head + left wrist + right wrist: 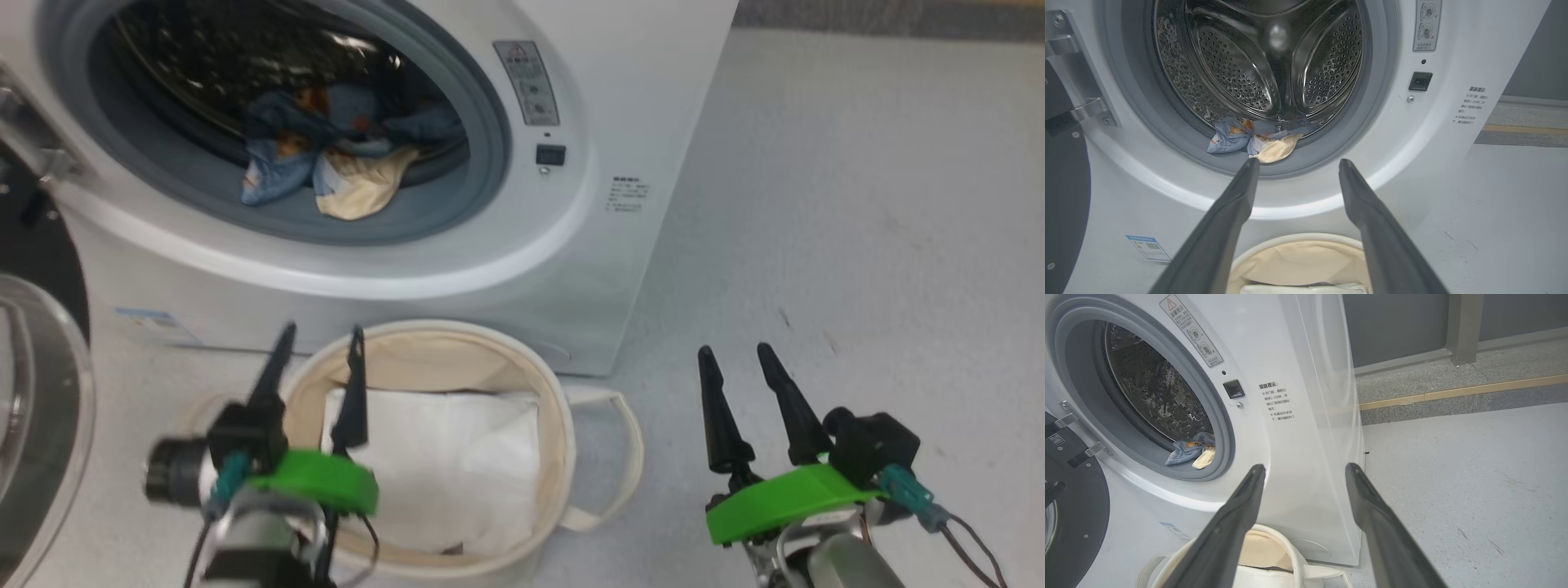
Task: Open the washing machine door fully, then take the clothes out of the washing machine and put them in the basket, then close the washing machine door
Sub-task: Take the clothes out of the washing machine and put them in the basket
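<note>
The white washing machine (637,122) stands ahead with its round black door (37,392) swung wide to the left. The clothes (343,155), blue bear-print cloth joined to cream fabric, lie at the lip of the drum mouth (1253,141) (1194,451). The cream basket (555,408) sits on the floor before the washer, a flat white sheet (457,457) inside. My left gripper (320,341) hangs open over the basket's near-left rim, empty. On the floor side to the right, my right gripper (735,353) is open and empty too.
Grey speckled floor (857,245) spreads to the right of the washer. The door's metal hinge (1081,110) juts from the washer's left front. A kerb with a yellow strip (1453,392) and a grey wall run behind the machine.
</note>
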Controlling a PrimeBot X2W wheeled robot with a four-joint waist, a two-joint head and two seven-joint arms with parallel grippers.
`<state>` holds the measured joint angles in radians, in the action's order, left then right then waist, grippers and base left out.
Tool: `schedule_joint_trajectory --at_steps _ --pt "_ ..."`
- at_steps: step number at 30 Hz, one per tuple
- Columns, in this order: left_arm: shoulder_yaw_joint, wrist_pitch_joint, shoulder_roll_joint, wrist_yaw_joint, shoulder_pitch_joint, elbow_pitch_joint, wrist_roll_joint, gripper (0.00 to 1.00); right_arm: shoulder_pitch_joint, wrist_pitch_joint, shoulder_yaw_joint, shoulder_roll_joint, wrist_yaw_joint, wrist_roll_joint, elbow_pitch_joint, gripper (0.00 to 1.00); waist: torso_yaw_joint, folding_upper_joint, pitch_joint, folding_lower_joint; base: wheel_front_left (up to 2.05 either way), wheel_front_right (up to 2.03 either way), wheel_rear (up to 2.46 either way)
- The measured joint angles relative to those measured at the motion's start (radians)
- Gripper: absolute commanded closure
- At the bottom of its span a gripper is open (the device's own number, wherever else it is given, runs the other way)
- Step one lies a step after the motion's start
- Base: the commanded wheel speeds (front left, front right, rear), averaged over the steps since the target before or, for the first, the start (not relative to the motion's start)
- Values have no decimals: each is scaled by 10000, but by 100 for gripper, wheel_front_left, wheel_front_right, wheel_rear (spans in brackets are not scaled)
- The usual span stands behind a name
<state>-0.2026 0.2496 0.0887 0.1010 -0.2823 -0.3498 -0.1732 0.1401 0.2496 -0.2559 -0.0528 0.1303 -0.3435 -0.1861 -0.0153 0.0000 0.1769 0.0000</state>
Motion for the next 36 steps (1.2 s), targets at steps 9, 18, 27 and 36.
schedule_joint_trajectory --at_steps 9,18,27,36 --pt "8 -502 978 234 -3119 -1544 999 0 700 0 -192 -2 0 -121 328 0 -423 0 1424 0 0 0 0" --pt "-169 -1894 2345 662 -6459 -3822 2347 0 1899 0 -602 -4 0 -571 623 0 -1366 0 3219 1 0 0 0" --pt "-754 -2405 3095 855 -7891 -5845 3323 0 2054 0 -802 -8 0 -970 627 0 -2344 0 3873 2 0 0 0" --pt "-888 -2489 3661 1187 -9120 -7024 3584 0 2328 0 -805 -6 0 -1070 709 0 -2636 0 4330 2 0 0 0"
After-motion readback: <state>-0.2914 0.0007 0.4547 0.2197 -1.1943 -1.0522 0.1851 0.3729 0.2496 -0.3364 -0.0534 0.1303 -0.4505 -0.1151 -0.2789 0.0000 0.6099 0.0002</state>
